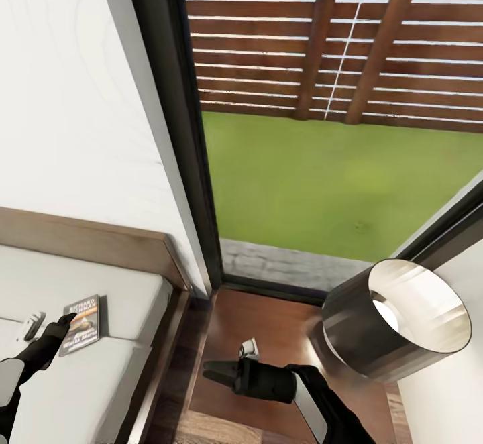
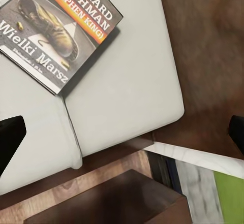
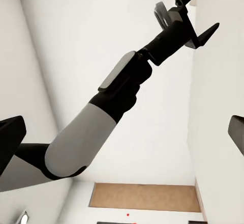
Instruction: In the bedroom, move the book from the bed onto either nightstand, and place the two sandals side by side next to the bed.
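Note:
The book (image 1: 84,323) lies flat on the pale mattress of the bed (image 1: 114,290), close to the headboard corner. Its dark cover reads "RICHARD BACHMAN" above an orange band (image 2: 56,36). My left gripper (image 1: 57,331) hovers just left of the book and is open with nothing in it; its spread fingers (image 3: 195,16) are plain in the right wrist view. My right gripper (image 1: 215,371) is open and empty above the glossy dark brown nightstand (image 1: 268,323), pointing toward the bed. The two sandals are out of view.
A grey-shaded lamp (image 1: 402,323) takes up the right side of the nightstand. Behind it stands a tall dark-framed window (image 1: 181,129) looking onto grass and a wooden fence. A narrow strip of floor (image 1: 178,363) separates the bed frame from the nightstand.

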`<state>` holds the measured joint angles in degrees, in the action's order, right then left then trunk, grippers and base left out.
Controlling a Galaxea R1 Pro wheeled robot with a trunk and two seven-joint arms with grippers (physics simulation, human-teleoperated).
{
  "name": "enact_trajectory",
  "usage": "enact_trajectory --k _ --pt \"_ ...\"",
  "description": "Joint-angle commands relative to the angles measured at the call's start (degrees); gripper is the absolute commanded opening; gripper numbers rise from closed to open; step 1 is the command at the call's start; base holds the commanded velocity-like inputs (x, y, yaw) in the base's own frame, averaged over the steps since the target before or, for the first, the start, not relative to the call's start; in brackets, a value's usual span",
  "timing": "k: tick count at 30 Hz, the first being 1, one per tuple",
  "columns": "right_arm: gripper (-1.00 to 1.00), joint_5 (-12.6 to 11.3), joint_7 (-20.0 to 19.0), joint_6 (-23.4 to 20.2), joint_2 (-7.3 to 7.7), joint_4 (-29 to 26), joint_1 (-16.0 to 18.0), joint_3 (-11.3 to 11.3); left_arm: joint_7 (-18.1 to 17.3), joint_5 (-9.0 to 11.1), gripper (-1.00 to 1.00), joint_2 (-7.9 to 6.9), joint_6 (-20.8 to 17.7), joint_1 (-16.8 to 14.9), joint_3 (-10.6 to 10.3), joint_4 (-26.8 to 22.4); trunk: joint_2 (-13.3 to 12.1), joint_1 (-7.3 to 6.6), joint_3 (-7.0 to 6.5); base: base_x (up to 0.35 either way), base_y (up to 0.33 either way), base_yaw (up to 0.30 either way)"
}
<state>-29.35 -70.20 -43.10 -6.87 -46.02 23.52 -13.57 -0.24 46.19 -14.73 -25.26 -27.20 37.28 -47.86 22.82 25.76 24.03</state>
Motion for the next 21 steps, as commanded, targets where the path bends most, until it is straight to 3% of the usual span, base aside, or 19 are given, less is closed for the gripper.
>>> enact_trajectory --k 1,21 --pt "1.0 -0.4 0.0 -0.4 0.02 0.0 0.0 -0.1 0.0 0.3 1.0 0.03 -0.4 0.0 0.2 0.0 0.1 0.03 0.18 0.0 0.0 0.0" --pt "1.0 -0.4 0.0 -0.4 0.02 0.0 0.0 -0.1 -0.1 0.3 1.0 -0.12 -0.4 0.0 0.5 0.0 0.1 0.03 1.53 0.0 0.0 0.0"
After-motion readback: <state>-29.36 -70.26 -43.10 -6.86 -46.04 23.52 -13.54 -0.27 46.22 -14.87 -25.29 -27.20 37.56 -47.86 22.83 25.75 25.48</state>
